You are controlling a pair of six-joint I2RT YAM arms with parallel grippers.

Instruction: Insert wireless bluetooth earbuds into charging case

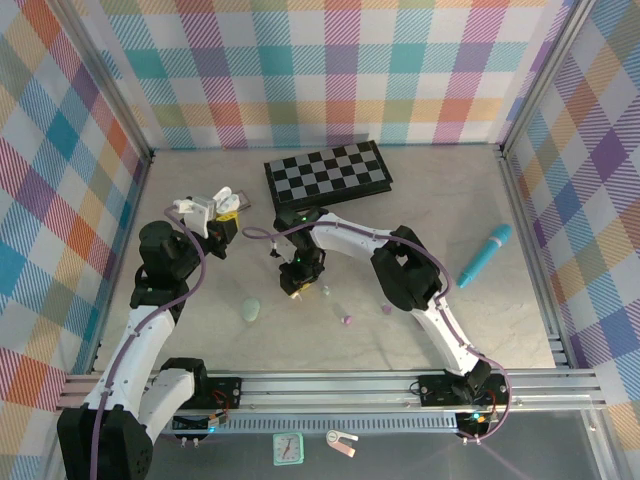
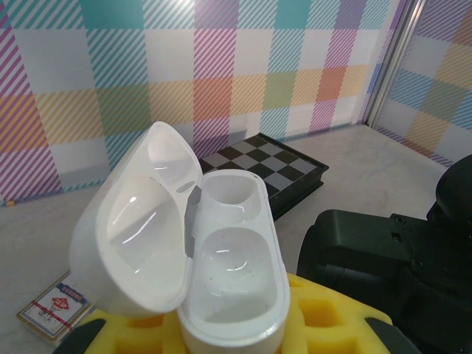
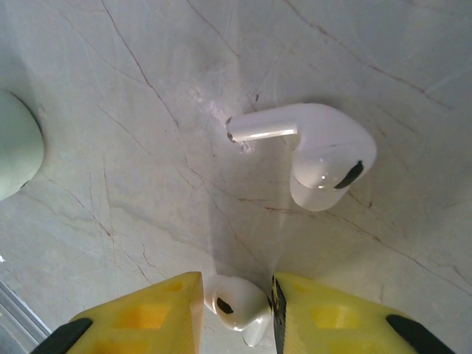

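Earbud (image 3: 234, 308), white, lies on the bench (image 3: 110, 110) between our right fingers (image 3: 158, 313). They flank it closely on both sides, and we cannot tell whether they pinch it. A second earbud (image 3: 317, 158), also white, lies on its side just beyond, apart from the first. A mint case (image 3: 16, 147) shows at the left edge of that wrist view.

Our left fingers (image 2: 335, 324) are clamped on the white case (image 2: 232, 287). We hold it upright above the bench, its lid (image 2: 140, 236) swung open to the left and its two wells showing.

From above, we see lilac earbuds (image 1: 347, 320) on the bench, to the right of the right fingers. Farther out, a chessboard (image 1: 328, 170) lies toward the back, a card deck (image 2: 53, 308) sits near the left fingers, and a blue tube (image 1: 485, 255) lies well to the right.
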